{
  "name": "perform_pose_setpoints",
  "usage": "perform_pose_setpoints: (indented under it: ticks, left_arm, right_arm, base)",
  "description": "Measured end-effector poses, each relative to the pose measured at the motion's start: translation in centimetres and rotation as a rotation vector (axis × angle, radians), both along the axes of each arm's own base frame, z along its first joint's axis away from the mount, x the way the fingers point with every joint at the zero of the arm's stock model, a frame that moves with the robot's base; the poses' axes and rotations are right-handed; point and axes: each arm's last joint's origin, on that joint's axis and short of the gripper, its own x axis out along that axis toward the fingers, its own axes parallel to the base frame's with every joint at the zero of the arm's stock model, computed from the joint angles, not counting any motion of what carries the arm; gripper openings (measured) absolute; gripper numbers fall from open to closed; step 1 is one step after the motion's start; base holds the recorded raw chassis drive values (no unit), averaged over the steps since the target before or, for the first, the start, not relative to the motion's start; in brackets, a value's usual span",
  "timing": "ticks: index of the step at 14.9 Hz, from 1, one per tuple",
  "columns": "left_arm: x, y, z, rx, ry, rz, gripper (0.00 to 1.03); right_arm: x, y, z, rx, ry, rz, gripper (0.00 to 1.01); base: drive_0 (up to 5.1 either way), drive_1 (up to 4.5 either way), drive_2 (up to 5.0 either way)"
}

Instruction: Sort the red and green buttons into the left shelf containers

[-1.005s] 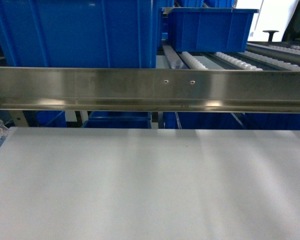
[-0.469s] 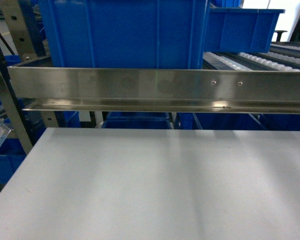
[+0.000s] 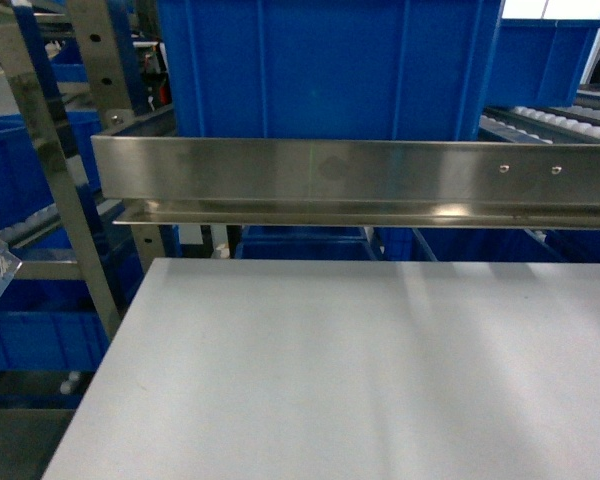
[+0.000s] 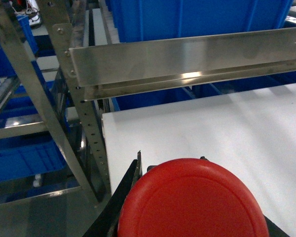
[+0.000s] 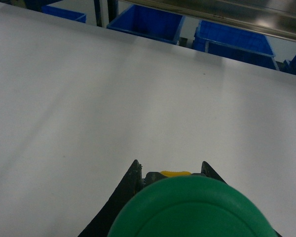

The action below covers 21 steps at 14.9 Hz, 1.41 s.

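Left pincer (image 4: 187, 197) clamped on red button (image 4: 192, 200), bottom of left wrist frame, over white desk (image 4: 227, 128) edge. Right pincer (image 5: 170, 197) clamped on green button (image 5: 192, 210), bottom center. Blue tub (image 3: 330, 70) top center, behind steel rail (image 3: 360, 180).

Left gripper (image 4: 170, 168) clamps the red button (image 4: 192, 200); right gripper (image 5: 170, 170) clamps the green button (image 5: 192, 207).

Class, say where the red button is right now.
The red button fills the bottom of the left wrist view, held in the left gripper's jaws above the white table's left edge.
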Motion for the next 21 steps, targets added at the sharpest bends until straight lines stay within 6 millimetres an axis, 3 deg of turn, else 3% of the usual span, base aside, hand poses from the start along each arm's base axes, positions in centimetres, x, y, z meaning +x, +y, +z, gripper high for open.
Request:
perform_pose_setpoints:
  ticks: [21]
  left_arm:
    - [0.01,0.04,-0.06,0.002,0.002,0.004,0.26]
  right_arm:
    - [0.0,0.0,0.0,0.0,0.0,0.0,0.27]
  base:
    - [-5.0,2.43,2.4]
